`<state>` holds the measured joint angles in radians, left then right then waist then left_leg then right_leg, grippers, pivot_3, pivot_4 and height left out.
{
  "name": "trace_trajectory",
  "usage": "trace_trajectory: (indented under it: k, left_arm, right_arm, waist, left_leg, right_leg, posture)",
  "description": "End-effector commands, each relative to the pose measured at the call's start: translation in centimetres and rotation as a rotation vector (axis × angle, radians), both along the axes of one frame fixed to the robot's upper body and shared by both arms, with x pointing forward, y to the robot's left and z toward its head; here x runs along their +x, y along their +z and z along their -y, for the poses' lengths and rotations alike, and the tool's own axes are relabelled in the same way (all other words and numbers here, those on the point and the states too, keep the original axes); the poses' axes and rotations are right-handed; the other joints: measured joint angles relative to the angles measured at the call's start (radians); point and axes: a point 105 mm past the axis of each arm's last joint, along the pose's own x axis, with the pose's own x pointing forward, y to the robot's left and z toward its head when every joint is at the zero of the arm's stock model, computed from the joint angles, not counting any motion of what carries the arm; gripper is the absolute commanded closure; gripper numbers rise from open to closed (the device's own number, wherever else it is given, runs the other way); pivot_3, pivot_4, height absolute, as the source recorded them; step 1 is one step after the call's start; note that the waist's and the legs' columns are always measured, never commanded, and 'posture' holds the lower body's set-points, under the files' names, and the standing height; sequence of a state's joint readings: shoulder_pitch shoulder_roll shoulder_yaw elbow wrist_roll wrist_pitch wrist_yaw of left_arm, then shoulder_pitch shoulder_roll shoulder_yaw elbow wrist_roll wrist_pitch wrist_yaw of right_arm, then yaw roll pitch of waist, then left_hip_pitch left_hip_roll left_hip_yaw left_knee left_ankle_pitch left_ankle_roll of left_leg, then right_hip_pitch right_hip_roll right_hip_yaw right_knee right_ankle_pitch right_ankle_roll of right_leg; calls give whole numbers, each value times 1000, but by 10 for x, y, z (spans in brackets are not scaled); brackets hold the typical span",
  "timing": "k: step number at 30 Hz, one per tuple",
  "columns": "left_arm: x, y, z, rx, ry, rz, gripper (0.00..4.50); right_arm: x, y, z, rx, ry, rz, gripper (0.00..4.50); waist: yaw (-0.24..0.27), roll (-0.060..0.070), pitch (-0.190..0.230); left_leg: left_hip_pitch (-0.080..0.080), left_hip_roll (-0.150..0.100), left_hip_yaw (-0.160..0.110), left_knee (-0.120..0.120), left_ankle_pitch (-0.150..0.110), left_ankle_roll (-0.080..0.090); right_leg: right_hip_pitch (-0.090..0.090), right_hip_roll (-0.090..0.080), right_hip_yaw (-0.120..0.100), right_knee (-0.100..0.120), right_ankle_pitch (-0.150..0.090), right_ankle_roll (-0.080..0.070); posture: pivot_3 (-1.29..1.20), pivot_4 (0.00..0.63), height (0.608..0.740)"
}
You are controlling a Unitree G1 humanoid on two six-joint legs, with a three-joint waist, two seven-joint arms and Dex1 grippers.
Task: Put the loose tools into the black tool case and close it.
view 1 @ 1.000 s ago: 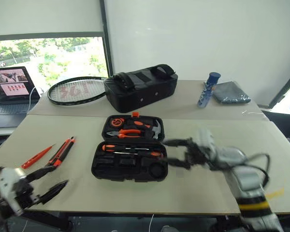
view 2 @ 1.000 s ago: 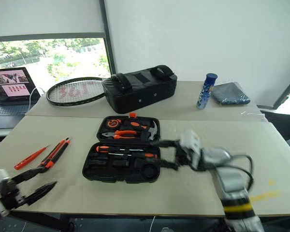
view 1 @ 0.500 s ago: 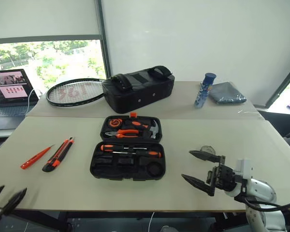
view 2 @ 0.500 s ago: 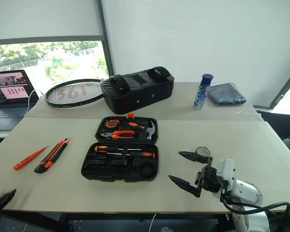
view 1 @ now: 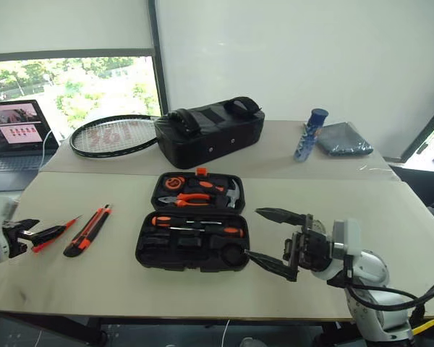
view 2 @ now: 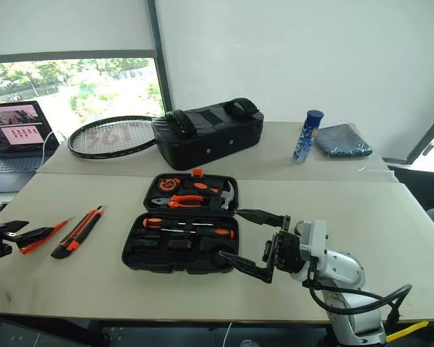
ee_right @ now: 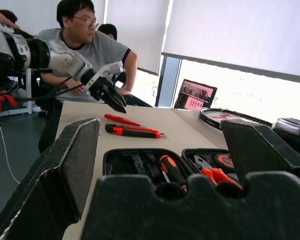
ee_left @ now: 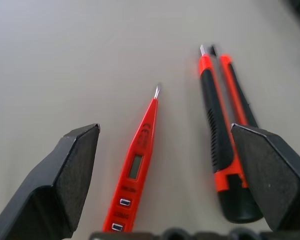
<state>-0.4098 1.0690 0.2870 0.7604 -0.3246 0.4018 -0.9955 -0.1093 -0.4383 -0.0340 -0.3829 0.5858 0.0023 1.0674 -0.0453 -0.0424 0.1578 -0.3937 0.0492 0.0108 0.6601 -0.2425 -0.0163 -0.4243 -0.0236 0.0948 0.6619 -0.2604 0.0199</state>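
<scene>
The black tool case [view 1: 193, 223] lies open near the middle of the counter [view 1: 390, 217], and everything else is placed from it. Inside its far half sit one orange tape measure, one pair of orange-handled pliers [view 1: 189, 198] and one hammer. Its near half holds two black-and-orange screwdrivers [view 1: 195, 225] lying side by side, plus dark moulded slots.

Two loose tools lie on the counter well to the left of the case: one thin red-orange screwdriver [ee_left: 135, 171] and one orange-black utility knife [ee_left: 221, 135], close together and roughly parallel, the knife being the one nearer the case.

The left gripper [view 1: 30, 232] sits at the far-left side, beyond those two tools. Its fingers [ee_left: 65, 175] are spread wide and hold nothing; in the left wrist view the red-orange screwdriver lies between them and the knife just inside one finger.

The right gripper [view 1: 269, 236] hovers just to the right of the case, pointing toward it, its two fingers [ee_right: 60, 170] wide apart and empty.

Behind the case stand one black fabric bag [view 1: 211, 131], one racket [view 1: 112, 135] to the bag's left, and one blue bottle [view 1: 311, 134] with one folded grey cloth [view 1: 345, 139] to the bag's right. One laptop [view 1: 14, 130] stands far left. The right wrist view shows at least three people [ee_right: 85, 45] beyond the counter.
</scene>
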Motion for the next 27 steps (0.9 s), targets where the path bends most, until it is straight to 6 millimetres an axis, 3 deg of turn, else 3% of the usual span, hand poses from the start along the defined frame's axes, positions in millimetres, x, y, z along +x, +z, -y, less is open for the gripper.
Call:
trace_trajectory:
  k: [1,7,10,13,14,17,19,20,21,24,26,27]
  left_arm:
    - [4,-6,-8,46,12,-63,0]
    - [12,-25,-1,-1,14,-133,0]
    - [13,-28,-1,-11,17,-143,695]
    - [12,-29,-2,-5,18,-146,1747]
    - [12,-29,-2,-8,13,-143,2354]
    - [9,-30,-4,-12,17,-145,3020]
    - [8,-25,-4,-35,4,-113,3945]
    - [8,-21,-4,-45,-5,-88,4051]
    - [9,-17,-3,-57,-13,-58,4071]
    - [20,23,5,-62,-110,173,4071]
    - [22,35,9,-50,-151,236,4071]
    - [25,48,18,-56,-217,291,4071]
  right_arm:
    - [-2,9,3,-3,-13,38,17]
    - [-3,11,8,-11,-49,48,17]
    - [-4,12,9,-12,-58,50,0]
    - [-4,12,10,-13,-66,49,0]
    - [-4,12,11,-14,-67,49,0]
    - [-5,11,12,-17,-71,45,0]
    - [-5,10,12,-19,-73,43,0]
    - [-4,9,13,-21,-74,42,0]
    - [-4,9,13,-23,-74,41,0]
    - [-2,7,15,-34,-74,31,0]
    - [-3,6,16,-40,-73,28,0]
    - [-3,5,16,-45,-73,27,0]
  waist:
    - [1,0,0]
    - [5,-1,0]
    - [6,-1,0]
    - [6,-1,0]
    - [6,-1,0]
    - [6,-1,0]
    - [6,-1,0]
    - [6,-1,0]
    - [6,-1,0]
    - [6,-2,0]
    - [7,-5,-1]
    - [7,-5,-1]
  left_leg:
    - [0,0,0,0,0,0]
    - [0,0,0,1,0,0]
    - [0,0,-1,1,0,0]
    - [1,-1,-1,1,0,0]
    - [1,-1,0,1,0,0]
    - [1,-1,-1,1,0,0]
    - [1,-1,-1,1,0,0]
    - [1,-1,0,1,0,0]
    - [1,-1,0,1,0,0]
    - [1,0,-1,1,0,0]
    - [0,0,-1,1,0,0]
    - [0,0,-1,1,0,0]
  right_leg:
    - [0,0,0,0,0,0]
    - [0,0,0,1,0,0]
    - [1,0,0,1,0,0]
    - [2,-1,0,1,0,0]
    - [2,-1,0,1,0,0]
    - [2,-1,0,2,0,0]
    - [2,-1,0,1,0,0]
    - [2,-1,0,2,0,0]
    - [2,-1,0,2,0,0]
    - [1,0,0,2,0,0]
    - [1,-1,-1,2,0,0]
    - [1,-1,-1,2,0,0]
  posture:
    - [0,150,740]
    - [0,150,740]
    - [0,150,740]
    - [0,150,740]
    - [0,150,740]
    - [0,150,740]
    - [0,150,740]
    - [0,150,740]
    - [0,150,740]
    - [0,150,740]
    - [0,150,740]
    - [0,150,740]
